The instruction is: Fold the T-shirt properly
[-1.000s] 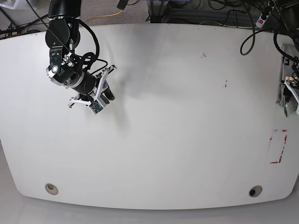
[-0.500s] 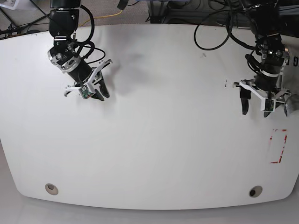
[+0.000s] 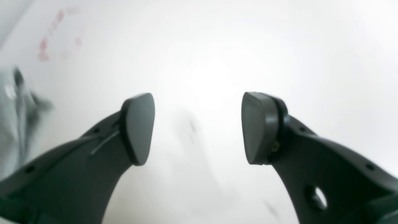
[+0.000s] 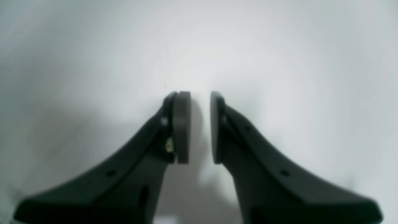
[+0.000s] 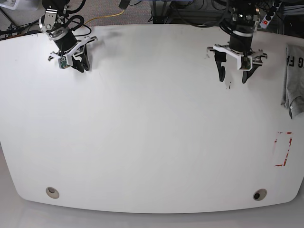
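Note:
The light grey T-shirt [image 5: 294, 80] with black letters lies bunched at the far right edge of the white table [image 5: 152, 142]. It shows as a grey blur at the left edge of the left wrist view [image 3: 12, 109]. My left gripper [image 5: 232, 77] is open and empty near the table's back right, well left of the shirt; its jaws stand wide apart over bare table [image 3: 197, 127]. My right gripper [image 5: 80, 65] is at the back left, far from the shirt. Its pads are almost together with only a narrow gap and hold nothing [image 4: 200, 127].
A red tape rectangle [image 5: 283, 148] marks the table near the right edge, and also shows in the left wrist view [image 3: 49, 37]. Two round holes [image 5: 52, 192] [image 5: 259, 194] sit near the front edge. Cables and gear [image 5: 190, 12] lie behind the table.
Both arms have moved toward the back of the table. The left arm went from the right edge to the back right, and the shirt now shows at the right edge.

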Controlling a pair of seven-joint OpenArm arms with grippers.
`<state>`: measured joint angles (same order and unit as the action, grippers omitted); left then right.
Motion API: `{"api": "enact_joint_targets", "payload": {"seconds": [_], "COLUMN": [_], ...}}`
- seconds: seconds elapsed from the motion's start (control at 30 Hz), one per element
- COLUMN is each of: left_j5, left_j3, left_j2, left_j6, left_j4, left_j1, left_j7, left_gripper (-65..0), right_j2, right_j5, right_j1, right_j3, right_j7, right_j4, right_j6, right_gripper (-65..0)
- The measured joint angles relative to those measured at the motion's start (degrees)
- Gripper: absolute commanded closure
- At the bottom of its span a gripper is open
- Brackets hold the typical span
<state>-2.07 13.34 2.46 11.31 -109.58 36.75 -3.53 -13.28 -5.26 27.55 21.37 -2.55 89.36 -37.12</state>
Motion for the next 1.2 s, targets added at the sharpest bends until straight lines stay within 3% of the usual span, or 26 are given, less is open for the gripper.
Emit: {"api": "enact_joint_targets", "payload": {"seconds": [0.13,0.33,0.67,0.9,1.0,1.2], "left_j5": [-0.5,-0.5,-0.5,-0.5,-0.7,-0.9], "left_j3": [0.0,-0.6,-3.2,-3.2,-3.2,-2.9], "left_j2": [2.3,2.5,2.4,1.0,-0.3,-0.7], "left_j6": [-0.1,-0.4,-0.7,-0.7,-0.7,-1.0], "left_j4": [-0.3,-0.7,-0.5,10.6,18.7,34.6], "left_j1": [8.6,20.7,34.4,32.5,26.9,16.6], "left_j7": [3.4,9.6,10.6,10.1,10.2,10.8], "left_gripper": [-40.1,-40.1,-40.1,-40.1,-40.1,-40.1], "right_j2": [-0.1,0.1,4.5,6.1,5.7,7.5], "right_j5": [-4.7,-9.8,-12.5,-11.1,-7.3,-1.9], "right_j1": [7.4,18.1,32.2,33.2,30.6,21.8], "right_j3": [1.8,3.0,3.1,-0.3,-3.8,-4.4], "right_j7": [1.2,0.7,1.0,1.1,0.8,1.4], "right_j4": [3.3,5.8,8.6,2.1,-3.1,-15.2], "right_j6": [0.2,-0.2,-0.4,-0.2,0.1,0.9], "right_gripper": [-10.1,-10.1,-10.1,-10.0,-10.0,-10.0]}}
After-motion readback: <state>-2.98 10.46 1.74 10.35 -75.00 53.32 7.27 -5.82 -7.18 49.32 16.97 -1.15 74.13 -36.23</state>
